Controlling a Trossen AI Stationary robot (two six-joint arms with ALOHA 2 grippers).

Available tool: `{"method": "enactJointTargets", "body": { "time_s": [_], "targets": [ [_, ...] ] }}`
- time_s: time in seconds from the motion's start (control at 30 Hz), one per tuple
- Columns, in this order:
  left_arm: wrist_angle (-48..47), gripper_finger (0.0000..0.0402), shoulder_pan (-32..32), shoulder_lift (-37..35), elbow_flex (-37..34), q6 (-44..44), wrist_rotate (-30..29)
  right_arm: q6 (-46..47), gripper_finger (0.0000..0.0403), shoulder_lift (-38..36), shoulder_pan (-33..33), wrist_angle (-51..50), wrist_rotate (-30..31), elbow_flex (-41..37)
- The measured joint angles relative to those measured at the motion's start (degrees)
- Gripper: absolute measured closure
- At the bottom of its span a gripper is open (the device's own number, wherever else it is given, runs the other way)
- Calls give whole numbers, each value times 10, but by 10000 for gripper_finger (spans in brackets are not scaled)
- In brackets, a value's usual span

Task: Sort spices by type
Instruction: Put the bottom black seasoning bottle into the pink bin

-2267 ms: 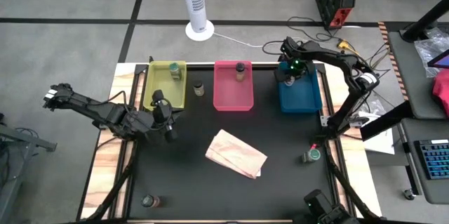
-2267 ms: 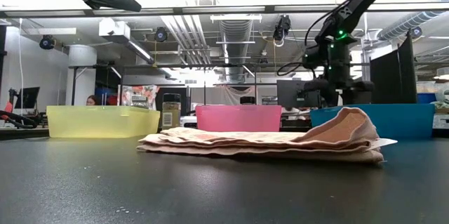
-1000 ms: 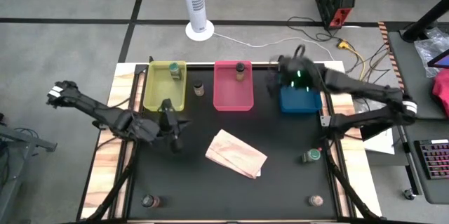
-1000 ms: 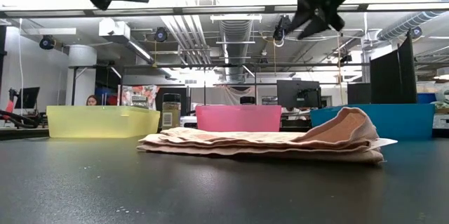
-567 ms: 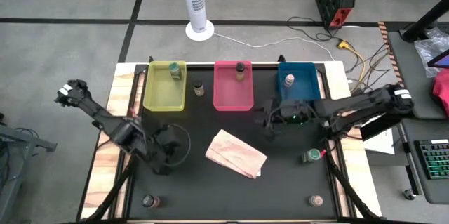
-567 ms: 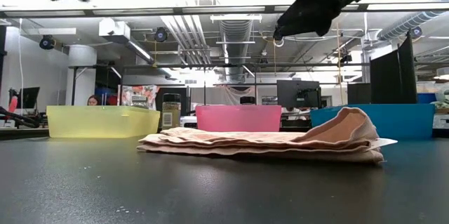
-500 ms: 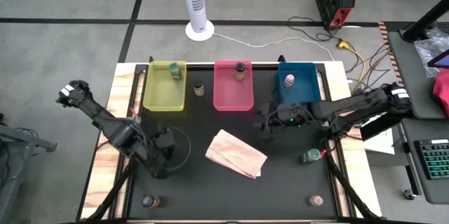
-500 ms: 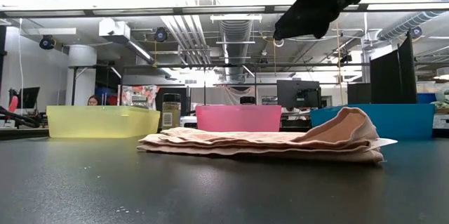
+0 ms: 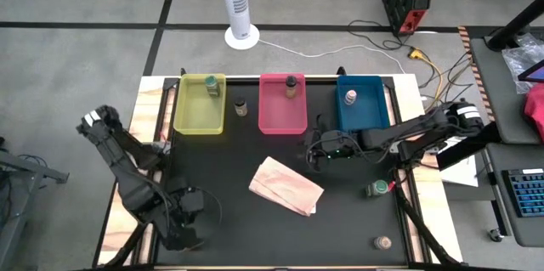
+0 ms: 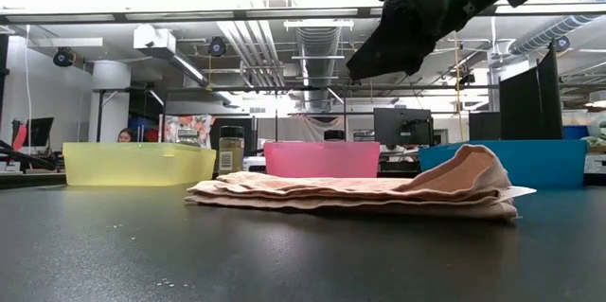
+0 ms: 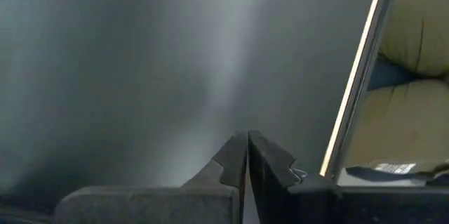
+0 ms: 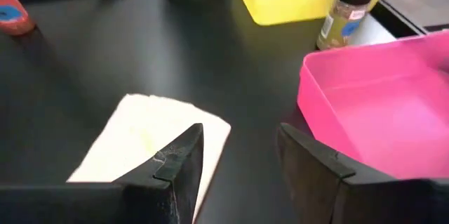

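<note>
Spice jars stand in the yellow tray (image 9: 212,87), in the pink tray (image 9: 291,85) and in the blue tray (image 9: 350,97). A dark-capped jar (image 9: 241,107) stands on the table between the yellow and pink trays. Two more jars stand at the right: one green-capped (image 9: 378,188), one near the front edge (image 9: 382,242). My left gripper (image 9: 187,239) is shut and points down over the near left corner, and the arm hides what lies under it. My right gripper (image 12: 242,157) is open in the air between the pink tray and the tan folded cloth (image 9: 286,186).
The yellow tray (image 9: 178,105), pink tray (image 9: 283,116) and blue tray (image 9: 365,120) stand in a row along the far edge. The folded cloth lies flat mid-table. Bare black table shows between the cloth and the left arm. The left wrist view shows the table's pale edge (image 11: 358,76).
My left gripper has swung from beside the yellow tray toward the table's near left corner and tipped to point down, staying shut. My right gripper has risen from low over the blue tray and gone left, toward the gap between the pink tray and the folded cloth.
</note>
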Motion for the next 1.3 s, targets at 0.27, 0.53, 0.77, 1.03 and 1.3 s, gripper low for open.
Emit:
{"method": "enactJointTargets", "body": {
  "time_s": [0.27,0.53,0.77,1.03,1.3],
  "targets": [
    [2,402,-87,30,-5,-150,48,-16,246,4,0,8,0,2],
    [53,402,-119,35,-5,-172,55,-44,258,2,0,25,0,14],
    [67,402,-122,35,-8,-192,42,-53,264,4,0,24,-1,17],
    [56,375,-124,35,-9,-273,58,-52,250,5,0,25,-1,17],
    [52,267,-124,35,-9,-282,53,-47,236,5,0,25,-2,17]
  ]
}}
